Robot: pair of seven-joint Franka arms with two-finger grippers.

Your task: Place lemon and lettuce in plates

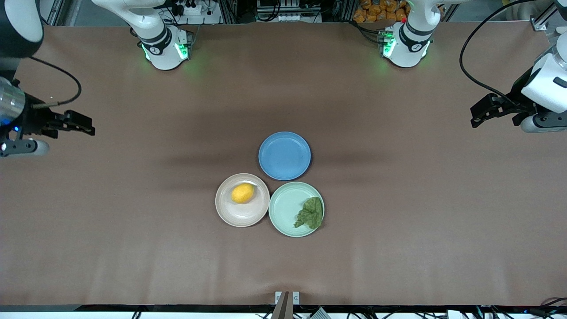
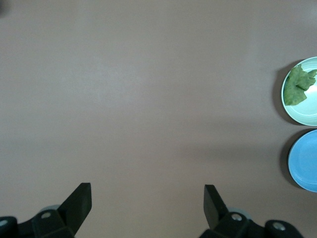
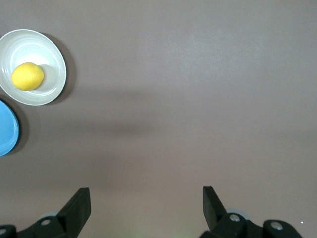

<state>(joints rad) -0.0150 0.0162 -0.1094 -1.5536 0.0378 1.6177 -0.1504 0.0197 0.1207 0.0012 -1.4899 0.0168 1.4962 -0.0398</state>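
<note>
1. The lemon lies in the beige plate, near the middle of the desk and a little toward the edge nearest the front camera.
2. The lettuce lies in the green plate, at the part of it toward the left arm's end of the desk, with its ragged edge reaching the rim.
3. The beige and green plates sit side by side with rims touching, the beige one toward the right arm's end.
4. The blue plate is farther from the front camera than both, just beside them, with nothing on it.
5. The right end effector hangs over the desk by the edge at the right arm's end, well apart from the plates. Its fingers are spread wide with nothing between them, and its wrist is upright, pointing nearly straight down at the desk.
6. The left end effector hangs over the desk by the edge at the left arm's end, also well apart from the plates. Its fingers are spread wide and hold nothing; it points straight down at the desk.
</note>
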